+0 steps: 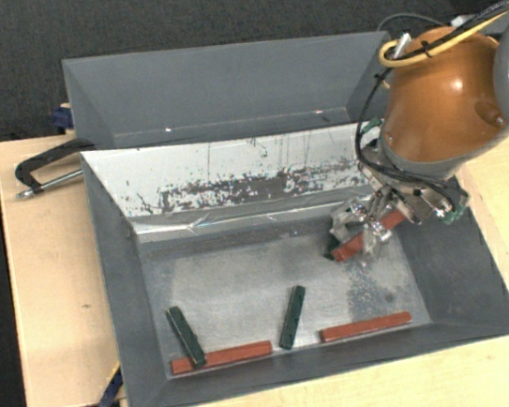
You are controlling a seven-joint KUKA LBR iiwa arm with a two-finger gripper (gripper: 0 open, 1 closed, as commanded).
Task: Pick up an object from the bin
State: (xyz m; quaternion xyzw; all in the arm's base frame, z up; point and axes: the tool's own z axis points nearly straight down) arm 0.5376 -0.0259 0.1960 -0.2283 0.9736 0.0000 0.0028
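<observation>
Gripper (365,233) fingers look closed almost fully on a red bar (344,252), which juts out on both sides of them. It sits in the right rear part of the bin (219,89), seemingly just off the floor. I judge it a light, stiff, smooth stick that may swivel if pinched off-centre, so mid-length across its narrow faces is the best hold. Well apart, by the front wall, lie 2 green bars (185,336) (291,316) and 2 red strips (220,355) (365,327).
</observation>
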